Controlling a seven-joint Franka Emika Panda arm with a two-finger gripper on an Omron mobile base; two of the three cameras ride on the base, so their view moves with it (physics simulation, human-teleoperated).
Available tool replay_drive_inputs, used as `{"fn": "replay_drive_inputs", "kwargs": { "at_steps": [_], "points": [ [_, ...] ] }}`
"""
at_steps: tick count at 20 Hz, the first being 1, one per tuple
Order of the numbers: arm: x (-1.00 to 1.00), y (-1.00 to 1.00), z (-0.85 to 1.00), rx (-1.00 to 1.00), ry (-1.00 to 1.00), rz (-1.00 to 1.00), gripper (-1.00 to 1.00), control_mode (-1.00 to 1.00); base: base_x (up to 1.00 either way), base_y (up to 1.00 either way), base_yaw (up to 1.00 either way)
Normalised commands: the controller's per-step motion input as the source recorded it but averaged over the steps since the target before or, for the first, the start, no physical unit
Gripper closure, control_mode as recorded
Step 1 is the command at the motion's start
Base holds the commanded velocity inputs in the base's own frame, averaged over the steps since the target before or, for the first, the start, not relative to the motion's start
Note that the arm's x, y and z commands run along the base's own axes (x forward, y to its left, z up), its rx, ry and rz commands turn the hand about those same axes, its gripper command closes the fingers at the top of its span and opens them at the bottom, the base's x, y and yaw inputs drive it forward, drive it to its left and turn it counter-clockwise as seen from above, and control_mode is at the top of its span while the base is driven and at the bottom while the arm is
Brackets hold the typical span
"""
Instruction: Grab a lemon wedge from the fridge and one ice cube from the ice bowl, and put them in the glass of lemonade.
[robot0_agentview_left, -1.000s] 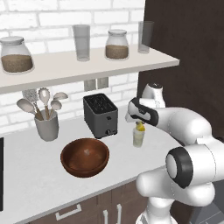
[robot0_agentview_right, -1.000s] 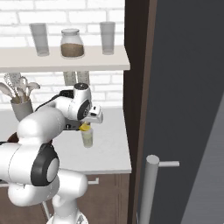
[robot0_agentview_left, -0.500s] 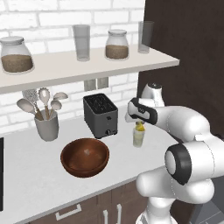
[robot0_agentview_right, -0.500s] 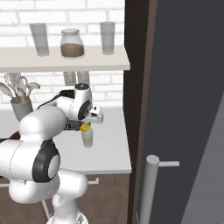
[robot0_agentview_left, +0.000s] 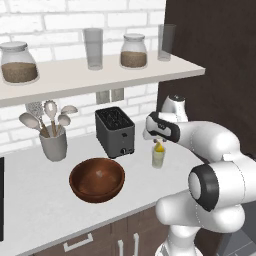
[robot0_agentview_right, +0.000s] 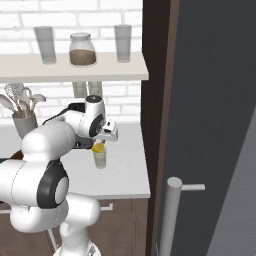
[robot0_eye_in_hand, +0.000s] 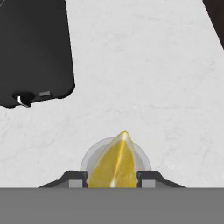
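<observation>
**Lemon wedge poised over the lemonade**

My white arm rises from the base, bends at the elbow and reaches forward over the pale marbled counter (robot0_agentview_left: 30, 200), with the wrist turned so my hand points straight down. My fingers (robot0_eye_in_hand: 113, 178) hang directly above the small clear tumbler of pale yellow-green lemonade (robot0_agentview_left: 158, 158), which stands on the counter just right of the dark grey two-slot toaster (robot0_agentview_left: 115, 132).

The tiny bright yellow lemon wedge (robot0_eye_in_hand: 114, 162) sits between my two dark fingertips (robot0_eye_in_hand: 72, 179), its pointed end aimed away from me and its body covering most of the glass's round rim below. From the left base view the wedge (robot0_agentview_left: 159, 147) shows at the top of the glass, just under my hand; from the right it (robot0_agentview_right: 98, 147) is a yellow spot right at the rim of the tumbler (robot0_agentview_right: 100, 159). My fingers stand partly apart, one on each side of the wedge, close against its flanks; I cannot tell whether they grip it.

The wide round reddish-brown wooden bowl (robot0_agentview_left: 97, 179) rests on the counter in front of the toaster and to its left, well apart from the glass. In the right base view, the tall grey fridge door (robot0_agentview_right: 215, 100) stands open at the counter's right end, with its thin silver handle (robot0_agentview_right: 172, 215) near the camera.
</observation>
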Motion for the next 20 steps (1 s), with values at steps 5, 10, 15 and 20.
{"fn": "replay_drive_inputs", "kwargs": {
  "at_steps": [5,10,15,20],
  "points": [
    [0.00,0.00,0.00,0.00,0.01,0.00,-1.00,-1.00,0.00,0.00,0.00],
    [0.00,0.00,0.01,0.00,0.00,0.00,-1.00,-1.00,0.00,0.00,0.00],
    [-0.01,-0.01,0.17,0.05,-0.05,0.00,-1.00,-1.00,0.00,0.00,0.00],
    [-0.18,-0.10,0.27,0.12,-0.10,0.00,-1.00,-1.00,0.00,0.00,0.00]
  ]
}}
